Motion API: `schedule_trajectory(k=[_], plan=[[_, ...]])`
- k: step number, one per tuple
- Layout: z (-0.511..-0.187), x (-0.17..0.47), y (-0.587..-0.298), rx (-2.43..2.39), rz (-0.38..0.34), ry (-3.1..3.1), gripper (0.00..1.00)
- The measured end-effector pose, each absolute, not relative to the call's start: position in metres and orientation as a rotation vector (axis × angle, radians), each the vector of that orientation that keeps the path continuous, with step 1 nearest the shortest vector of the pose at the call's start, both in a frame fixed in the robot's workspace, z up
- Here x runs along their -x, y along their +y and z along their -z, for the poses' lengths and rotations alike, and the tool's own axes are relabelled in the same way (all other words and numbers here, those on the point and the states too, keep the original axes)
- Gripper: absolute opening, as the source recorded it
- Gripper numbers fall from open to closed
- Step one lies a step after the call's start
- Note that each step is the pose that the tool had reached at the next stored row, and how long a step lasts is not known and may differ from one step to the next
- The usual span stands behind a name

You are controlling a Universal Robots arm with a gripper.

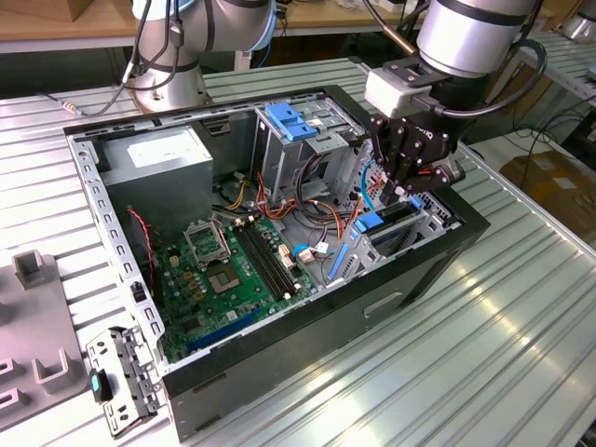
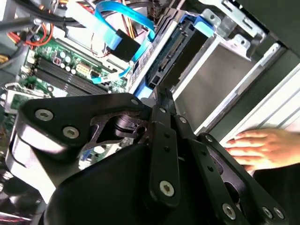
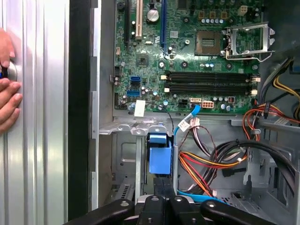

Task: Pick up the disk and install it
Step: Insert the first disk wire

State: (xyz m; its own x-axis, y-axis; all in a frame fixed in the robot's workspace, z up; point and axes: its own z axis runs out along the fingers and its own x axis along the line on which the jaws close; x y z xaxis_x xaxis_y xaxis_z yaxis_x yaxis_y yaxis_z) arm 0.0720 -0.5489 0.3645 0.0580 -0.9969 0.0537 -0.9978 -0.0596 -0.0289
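The disk [image 1: 392, 217] stands on edge in the drive bay at the case's corner on the exterior view's right, its blue rail [image 1: 370, 222] facing the motherboard. In the first wrist view the disk [image 3: 161, 180] is a dark slab under a blue tab, sunk in the bay. In the second wrist view the disk [image 2: 174, 55] runs along the bay wall. My gripper [image 1: 407, 193] hangs straight over it. The black fingers press together at the disk's upper end with nothing between them, as seen in both wrist views [image 3: 162, 200] [image 2: 162, 102]. Whether the tips touch the disk I cannot tell.
The open black case [image 1: 438, 270] holds a green motherboard [image 1: 233, 270], a grey power-supply box [image 1: 163, 154], a tall cage with a blue latch [image 1: 293, 121] and loose cables [image 3: 211, 159]. A person's hand [image 3: 7, 93] rests on the table beside the case. Grey fixtures [image 1: 28, 317] lie at the exterior view's left.
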Motion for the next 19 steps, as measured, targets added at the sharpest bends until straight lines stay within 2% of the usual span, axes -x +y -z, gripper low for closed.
schedule_trajectory(k=[9, 19], plan=[[-0.366, -0.079, -0.547, -2.328, -0.099, -2.079, 0.11], [-0.365, -0.116, -0.543, -2.352, -0.097, -2.052, 0.11]])
